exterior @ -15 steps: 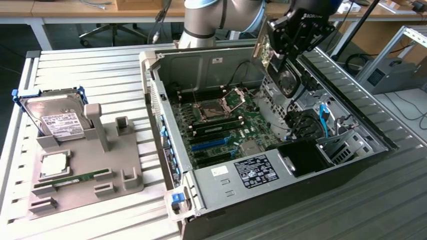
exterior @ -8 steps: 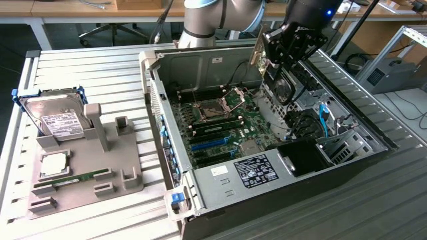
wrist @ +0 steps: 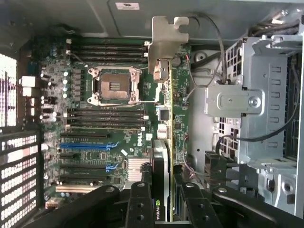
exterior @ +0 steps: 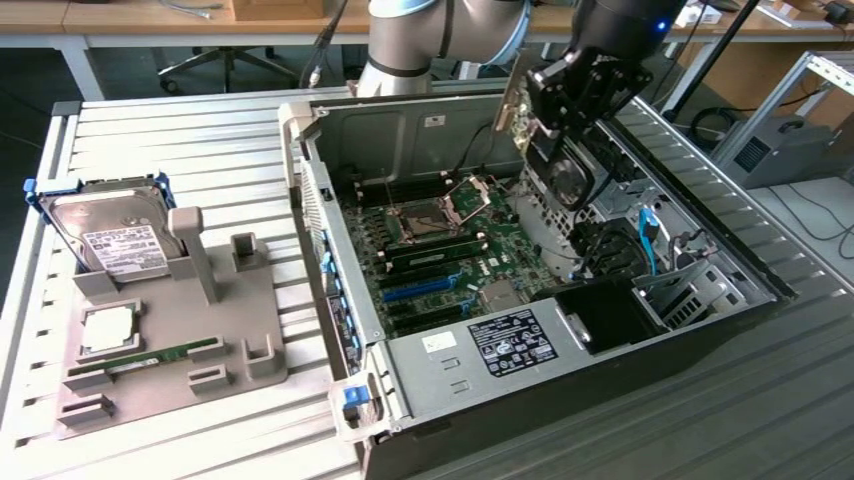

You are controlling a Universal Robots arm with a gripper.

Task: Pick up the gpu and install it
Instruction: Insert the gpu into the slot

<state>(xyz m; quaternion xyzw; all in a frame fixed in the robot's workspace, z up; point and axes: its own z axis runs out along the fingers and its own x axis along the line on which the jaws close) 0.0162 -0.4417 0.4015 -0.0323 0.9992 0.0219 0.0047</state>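
Seen from the exterior view, the ribbed metal table (exterior: 174, 140) carries a grey holder tray (exterior: 200, 330) at the left. A hard drive (exterior: 118, 242) with a white label stands tilted at the tray's far end. Nearer the camera a square silver processor (exterior: 107, 328) lies in a recess, and a narrow green memory stick (exterior: 144, 356) lies just beside it.

In the middle stands an open computer case (exterior: 441, 370) with its side panel off, so the motherboard (exterior: 454, 255) shows inside. On the board are an open processor socket (exterior: 424, 215), rows of black memory slots (exterior: 427, 258) and a blue expansion slot (exterior: 424, 288); all these slots are bare.

Further right, the arm (exterior: 414, 30) reaches down from the top of the picture. Its fingers (wrist: 139, 204) are clamped on the gpu (exterior: 567, 175), one on each flat side, as the wrist view shows. The gpu (wrist: 160, 166) is held on edge over the case, above the side of the motherboard nearest the drive bays, and apart from the blue slot. Its silvery bracket (exterior: 510, 105) is at the end near the case's back wall, and in the wrist view the bracket (wrist: 166, 42) is at the end away from the fingers.

At the exterior view's right, inside the case, sit a metal drive cage (exterior: 681, 290) and a blue cable (exterior: 650, 240).
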